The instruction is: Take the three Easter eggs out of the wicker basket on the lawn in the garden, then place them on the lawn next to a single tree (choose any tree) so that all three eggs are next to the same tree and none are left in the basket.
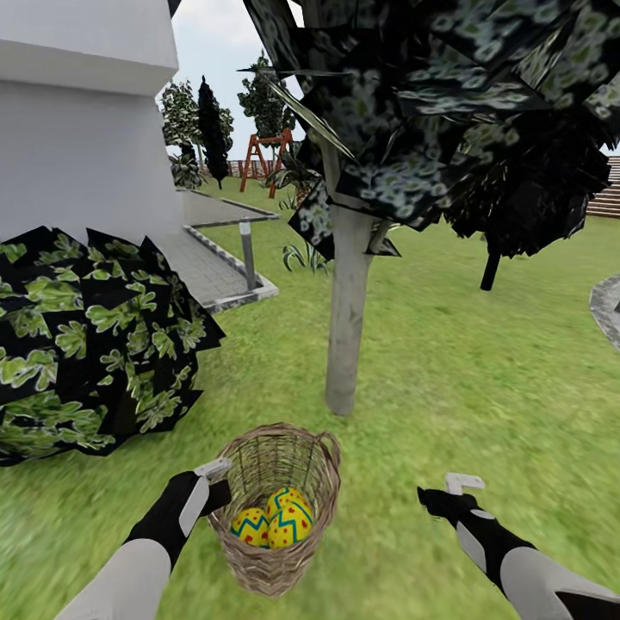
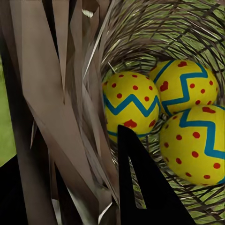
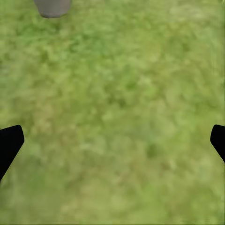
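The wicker basket (image 1: 245, 461) is held up over the lawn (image 1: 448, 362) just in front of me. The three Easter eggs (image 1: 275, 517) lie together on its bottom, yellow with blue zigzags and red dots. My left gripper (image 1: 213, 482) is at the basket's left rim. In the left wrist view its fingers (image 2: 145, 187) straddle the wicker wall (image 2: 61, 108), one inside beside the eggs (image 2: 131, 103), and the wall fills the gap between them. My right gripper (image 1: 452, 492) hovers open over bare grass to the right of the basket, with nothing between its fingers (image 3: 9, 143). The tree (image 1: 349, 310) rises right behind the basket.
A big black-and-green bush (image 1: 86, 336) crowds the left side. Behind it are a white building wall (image 1: 77, 129) and grey paving (image 1: 202, 267). The tree's dark canopy (image 1: 448, 112) hangs overhead. Open grass spreads to the right, with a stone edge (image 1: 607, 310) at far right.
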Robot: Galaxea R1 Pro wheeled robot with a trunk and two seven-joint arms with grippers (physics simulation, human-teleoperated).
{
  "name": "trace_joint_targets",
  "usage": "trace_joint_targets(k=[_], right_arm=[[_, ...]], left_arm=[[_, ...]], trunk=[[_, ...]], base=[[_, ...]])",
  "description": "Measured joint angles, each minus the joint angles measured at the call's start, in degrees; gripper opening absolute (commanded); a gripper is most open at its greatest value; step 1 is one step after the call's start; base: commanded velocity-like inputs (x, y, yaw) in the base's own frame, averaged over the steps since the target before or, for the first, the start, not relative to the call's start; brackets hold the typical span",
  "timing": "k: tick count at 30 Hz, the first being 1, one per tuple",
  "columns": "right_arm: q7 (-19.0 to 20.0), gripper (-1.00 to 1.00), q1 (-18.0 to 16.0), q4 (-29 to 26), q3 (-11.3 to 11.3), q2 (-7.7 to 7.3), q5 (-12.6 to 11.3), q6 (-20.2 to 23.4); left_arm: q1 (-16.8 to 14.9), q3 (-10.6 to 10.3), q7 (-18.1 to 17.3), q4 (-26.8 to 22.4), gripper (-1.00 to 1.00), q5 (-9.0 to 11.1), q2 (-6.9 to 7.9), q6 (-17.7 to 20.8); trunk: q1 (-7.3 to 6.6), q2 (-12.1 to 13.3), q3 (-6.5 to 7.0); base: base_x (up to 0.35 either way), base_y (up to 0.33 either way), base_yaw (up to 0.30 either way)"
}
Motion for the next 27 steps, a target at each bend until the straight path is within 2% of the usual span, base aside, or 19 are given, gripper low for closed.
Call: trace_joint_targets(k=[6,20,27], right_arm=[[0.0,1.00,0.0,0.0,0.0,0.00,0.0,0.0],[-0.1,1.00,0.0,0.0,0.0,0.00,0.0,0.0],[-0.1,1.00,0.0,0.0,0.0,0.00,0.0,0.0]], left_arm=[[0.0,0.0,0.0,0.0,-1.00,0.5,0.04,0.0],[0.0,0.0,0.0,0.0,-1.00,0.3,0.09,0.0],[0.0,0.1,0.0,0.0,-1.00,0.5,0.05,0.0]], trunk=[[0.00,0.0,0.00],[0.00,0.0,0.00],[0.03,0.0,0.00]], base=[[0.327,-0.015,0.000],[0.325,-0.158,0.000],[0.028,-0.011,0.000]])
